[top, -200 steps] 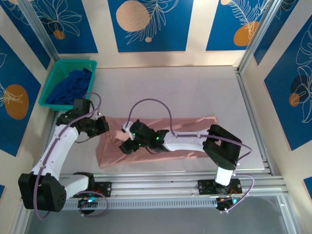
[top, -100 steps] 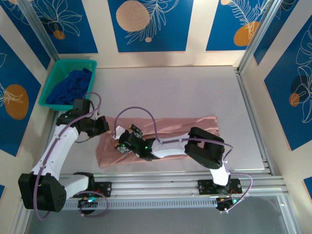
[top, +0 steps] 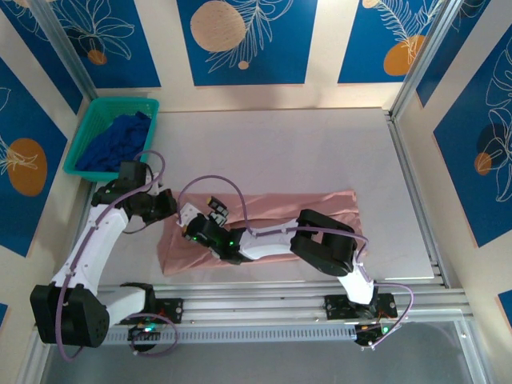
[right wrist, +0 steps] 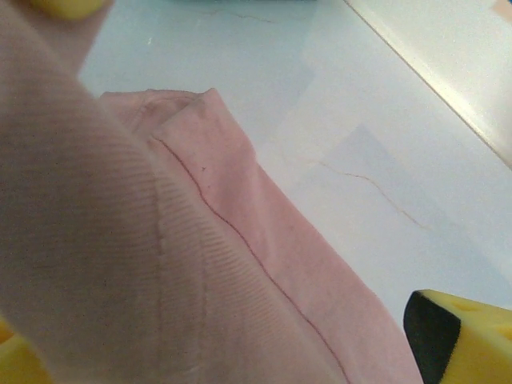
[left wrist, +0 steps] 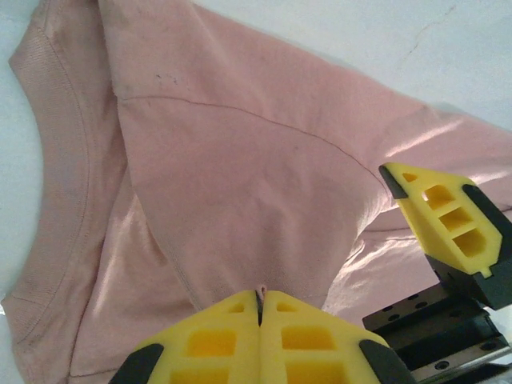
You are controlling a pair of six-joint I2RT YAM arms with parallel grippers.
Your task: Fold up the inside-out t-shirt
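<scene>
Two grippers work at the left end of the cloth. The left gripper [left wrist: 260, 302] has its yellow pads pressed together with a thin pinch of pink fabric caught between them, and the cloth rises toward that pinch in a tent-like fold. Just beside it, the right gripper [top: 194, 230] stands with its jaws wide apart. One of its yellow fingers [left wrist: 444, 228] sits over the cloth to the right of the pinch. In its own wrist view a ribbed stretch of the fabric runs across the gap between the pads, and neither pad closes on it. The inside-out t-shirt [top: 320, 202] lies as a long dusty-pink strip across the near part of the table [top: 320, 144], running left to right, with the right arm stretched low over its middle. Its ribbed neckband [left wrist: 48, 160] curves along the left edge in the left wrist view, and a stitched seam [right wrist: 240, 240] shows on the outward face. Well apart, at the far left corner of the table, a teal basket [top: 104, 108] holds a dark blue garment [top: 116, 142].
</scene>
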